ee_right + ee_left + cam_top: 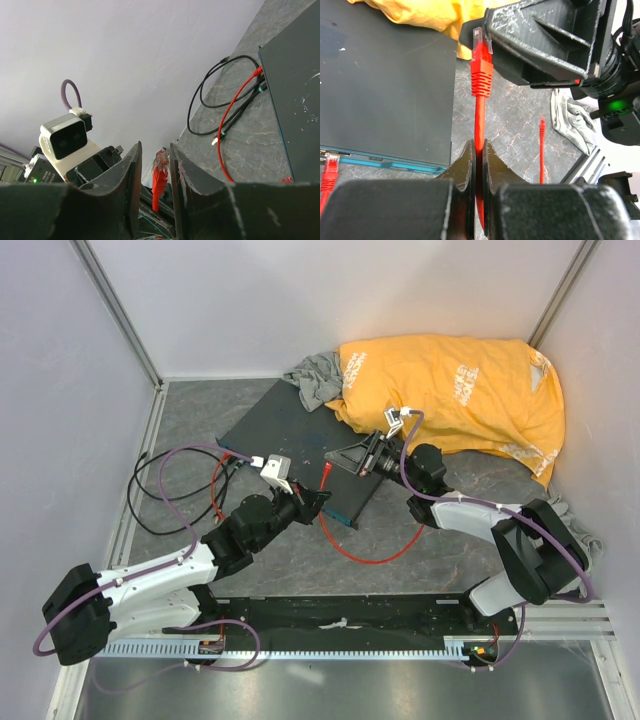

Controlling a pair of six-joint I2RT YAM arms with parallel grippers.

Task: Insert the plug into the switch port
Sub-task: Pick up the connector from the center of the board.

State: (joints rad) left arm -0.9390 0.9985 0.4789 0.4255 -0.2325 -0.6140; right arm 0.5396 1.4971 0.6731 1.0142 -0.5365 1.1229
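Left gripper [479,150]: clamped on the red cable [480,112] just under the plug, so the plug stands free for a handover.
Plug [481,52]: in the air beside the switch box [385,85], in no socket, its tip between the other arm's fingers.
Right gripper [156,150]: fingers apart on either side of the plug, with a gap on one side. It is probably there to take the plug by its body.
Switch port [395,162]: on the blue-green front edge; which socket, I cannot tell.

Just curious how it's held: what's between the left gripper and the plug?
Between the left gripper and the plug runs only the red cable with its ribbed boot; the left wrist view shows it.
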